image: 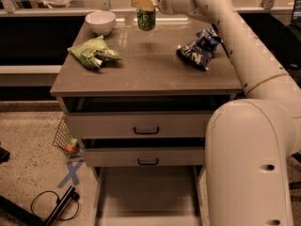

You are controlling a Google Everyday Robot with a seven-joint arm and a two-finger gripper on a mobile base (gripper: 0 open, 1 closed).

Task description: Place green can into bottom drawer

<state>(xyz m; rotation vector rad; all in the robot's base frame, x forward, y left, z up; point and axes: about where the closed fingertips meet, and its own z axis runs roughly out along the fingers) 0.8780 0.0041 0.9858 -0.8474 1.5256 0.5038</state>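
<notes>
Okay, your pale two-finger gripper [144,3] is clamped around the top of the small dark green drink can [146,20], at the rear of the brown cabinet top [150,72]. White round bowl [100,21] and crumpled green snack bag [93,53] sit left of it, crumpled blue snack bag [200,48] right. Wide grey-brown bottom drawer [146,197] stands pulled out over speckled floor [28,140]; front edge cut off, right wall just left of your cream robot arm [254,164].

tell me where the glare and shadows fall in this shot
Camera view: a bright glare band runs along the far edge of the cabinet top, behind the green can that the gripper holds from the side near that edge; a soft shadow sits on the top below the can; the open bottom drawer lies in dim shade.
</notes>
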